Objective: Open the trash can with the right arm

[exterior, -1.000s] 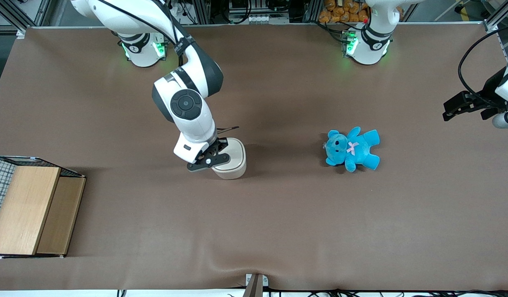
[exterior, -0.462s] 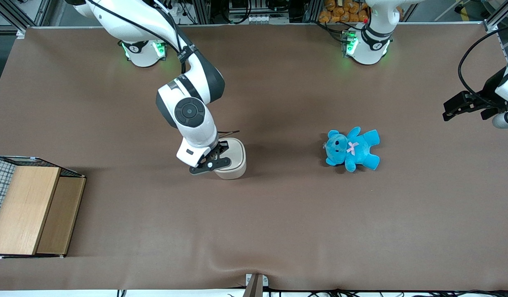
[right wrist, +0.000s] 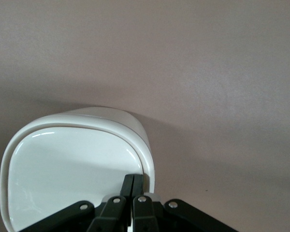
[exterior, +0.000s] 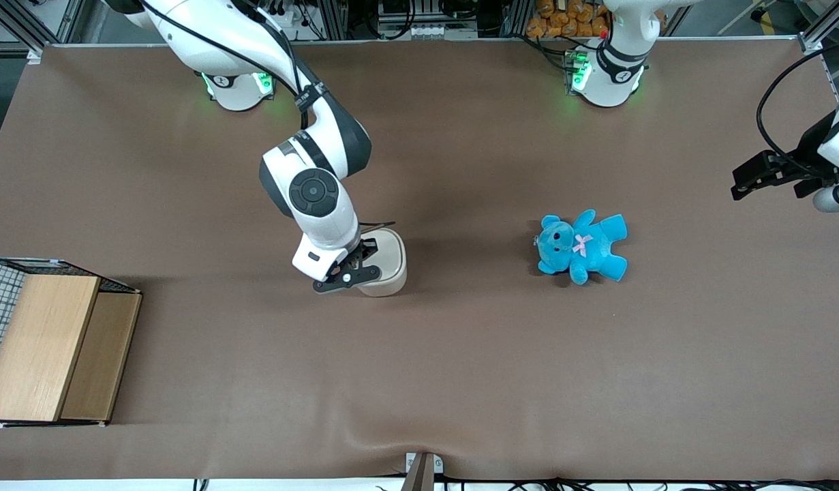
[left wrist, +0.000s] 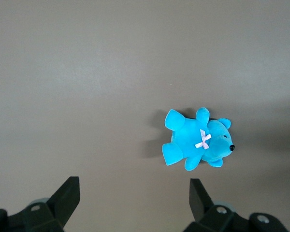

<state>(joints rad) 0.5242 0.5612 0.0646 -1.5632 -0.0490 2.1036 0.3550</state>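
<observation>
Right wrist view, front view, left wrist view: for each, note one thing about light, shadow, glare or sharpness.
Right wrist view: the trash can lid shows a soft glossy highlight, and the shut gripper at its rim looks slightly soft.
Front view: the right arm and can cast a faint shadow on the brown table.
Left wrist view: the blue teddy bear is sharp with a small dark shadow.

This was a robotics lab. Two white arms point(exterior: 310, 170) stood bolted by green-lit bases point(exterior: 236, 85) at the edge of a brown-covered table point(exterior: 460, 354). Aluminium framing point(exterior: 337, 17) and loose cables point(exterior: 777, 88) ringed it, with what looked like electronics racks point(exterior: 409, 17) farther back. A blue teddy point(exterior: 581, 247) and a wooden mesh box point(exterior: 41, 341) served as test props.
</observation>
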